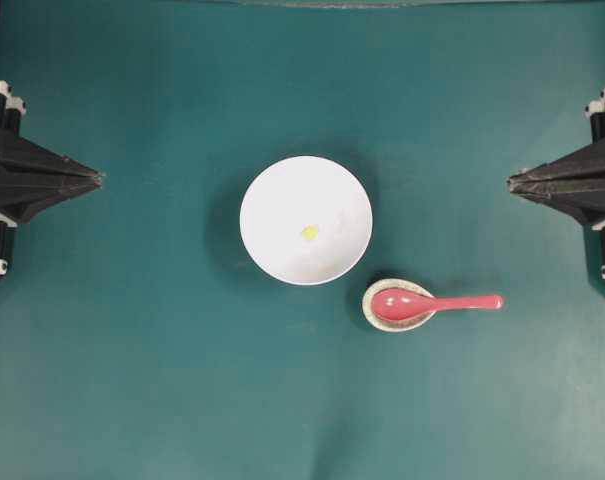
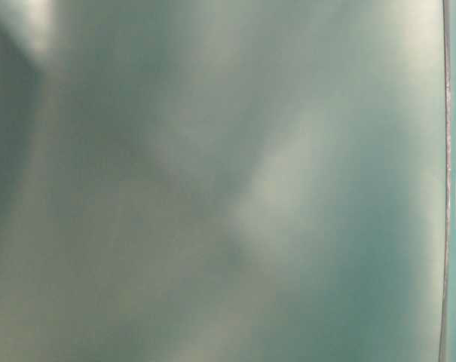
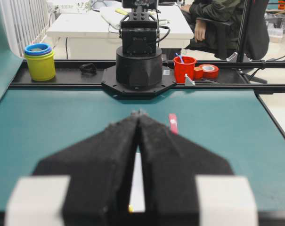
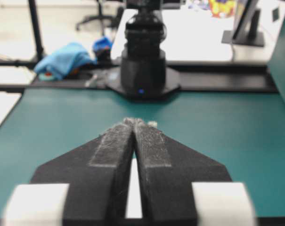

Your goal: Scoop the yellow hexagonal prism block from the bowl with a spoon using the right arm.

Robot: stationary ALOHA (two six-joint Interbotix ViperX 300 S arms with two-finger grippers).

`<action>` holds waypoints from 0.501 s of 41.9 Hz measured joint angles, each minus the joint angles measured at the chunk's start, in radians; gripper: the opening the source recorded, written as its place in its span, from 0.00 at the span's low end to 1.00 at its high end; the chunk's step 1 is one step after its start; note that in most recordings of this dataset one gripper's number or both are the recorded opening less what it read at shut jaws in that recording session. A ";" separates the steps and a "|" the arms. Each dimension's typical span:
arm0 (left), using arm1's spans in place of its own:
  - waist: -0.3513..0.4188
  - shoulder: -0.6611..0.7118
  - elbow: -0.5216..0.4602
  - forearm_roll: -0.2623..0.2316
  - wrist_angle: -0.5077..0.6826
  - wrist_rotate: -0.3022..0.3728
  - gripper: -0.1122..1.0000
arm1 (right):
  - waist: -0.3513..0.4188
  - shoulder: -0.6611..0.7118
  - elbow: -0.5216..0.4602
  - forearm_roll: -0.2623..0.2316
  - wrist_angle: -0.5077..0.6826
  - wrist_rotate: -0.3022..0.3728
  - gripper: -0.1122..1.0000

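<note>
Yellow hexagonal prism block (image 1: 309, 232) sits mid white bowl (image 1: 267, 190). Pink spoon (image 1: 422, 303) rests in a speckled dish (image 1: 374, 317) at bowl's 4 o'clock, handle toward right end effector (image 1: 512, 181) for easy pickup. Both end effectors, left (image 1: 97, 178) too, closed, empty, parked at the counter (image 1: 142, 380) edges.

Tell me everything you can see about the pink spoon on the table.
The spoon is a glossy pink-red soup spoon, ceramic or plastic by its shine, with a deep oval scoop and a short straight handle. It lies level, scoop facing up and resting in a small speckled beige dish, while the handle sticks out past the dish's rim toward the right side of the overhead view. It sits just below and right of the white bowl, apart from it. No gripper touches it, and the scoop looks empty.
</note>
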 measured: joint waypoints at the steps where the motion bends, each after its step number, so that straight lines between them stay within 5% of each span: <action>1: 0.000 0.002 0.000 0.002 0.000 0.002 0.10 | 0.002 0.002 0.000 0.000 0.002 -0.002 0.36; 8: 0.000 0.000 0.000 0.002 0.000 0.002 0.10 | 0.002 0.021 0.002 0.000 0.017 -0.002 0.64; 21: 0.000 0.003 0.000 0.002 0.000 0.002 0.10 | 0.006 0.106 0.043 0.000 -0.009 0.009 0.62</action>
